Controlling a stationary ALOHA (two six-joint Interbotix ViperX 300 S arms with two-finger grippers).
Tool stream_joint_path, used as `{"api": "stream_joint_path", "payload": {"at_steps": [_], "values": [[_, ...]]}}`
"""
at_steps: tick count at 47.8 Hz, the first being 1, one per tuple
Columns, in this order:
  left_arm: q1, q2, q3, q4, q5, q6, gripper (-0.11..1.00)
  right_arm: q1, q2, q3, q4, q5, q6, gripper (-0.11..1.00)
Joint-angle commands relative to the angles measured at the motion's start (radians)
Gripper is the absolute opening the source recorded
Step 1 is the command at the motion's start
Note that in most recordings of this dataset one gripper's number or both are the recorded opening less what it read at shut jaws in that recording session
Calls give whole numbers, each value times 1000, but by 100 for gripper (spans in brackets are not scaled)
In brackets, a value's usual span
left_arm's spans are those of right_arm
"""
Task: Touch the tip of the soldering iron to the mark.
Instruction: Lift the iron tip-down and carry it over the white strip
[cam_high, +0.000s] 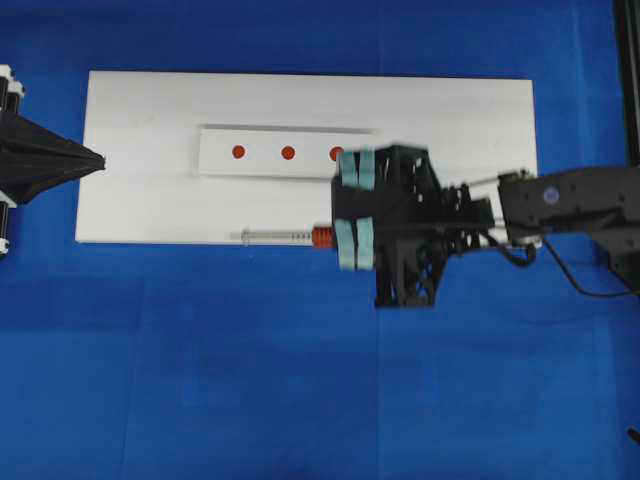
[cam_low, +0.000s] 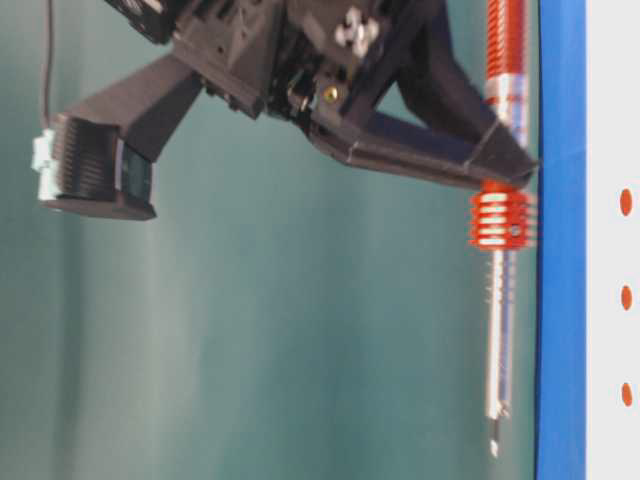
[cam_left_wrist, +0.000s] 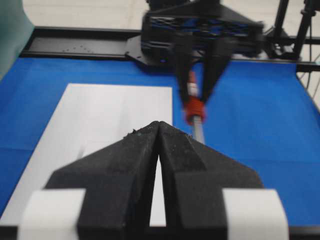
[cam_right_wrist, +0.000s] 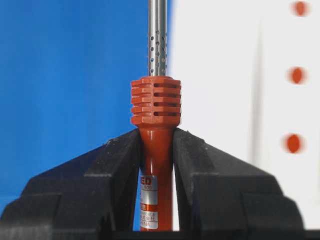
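Right gripper (cam_right_wrist: 157, 145) is pinching the soldering iron (cam_right_wrist: 156, 117) on the red handle just behind the ribbed collar, so the grip looks firm and centered. In the overhead view the iron lies roughly level along the near edge of the white board (cam_high: 140, 110), shaft and tip pointing left, nowhere near the target. The table-level view shows the tip in the air, off the surface. The mark (cam_high: 337, 153) is the right-end dot of three on the white strip (cam_high: 215, 150), and from overhead it sits right at the edge of the gripper body, partly crowded by it. The tip is well left of and below that dot in the overhead picture, so the job isn't started: my read is the arm has to pull back to the right and swing the tip in toward the strip, then pitch the tip down. Do the lateral alignment first while the tip is high, then descend slowly. Don't drag across the strip, and don't stop at the middle dot (cam_high: 288, 153). Watch that the cord doesn't tug the handle and twist it in the jaws. Left gripper (cam_left_wrist: 159, 145) is parked at the board's left end, fingers pressed together, holding nothing.
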Motion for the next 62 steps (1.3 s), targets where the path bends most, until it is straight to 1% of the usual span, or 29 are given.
{"api": "stream_joint_path", "payload": {"at_steps": [1,10,23,29,36,42,50,62], "values": [[2,5,-11,2,-5,0,0,-32,-31,-11,-29,9,-15,6],[2,5,-11,0,-5,0,0,-103,-29,-14,-38,12,-83,6],[2,3,-11,0,-5,0,0,-193,-29,-21,-35,8,-215,6],[2,5,-9,2,-5,0,0,-238,-29,-26,-34,6,-258,6],[2,5,-11,0,-5,2,0,-267,-25,-35,-32,5,-301,6],[2,5,-11,2,-6,3,0,-284,-17,-44,-34,5,-327,6],[2,5,-11,2,-9,3,0,-298,-2,-52,-23,5,-354,6],[2,5,-11,2,-9,9,0,-298,2,-54,-5,29,-359,6]]}}
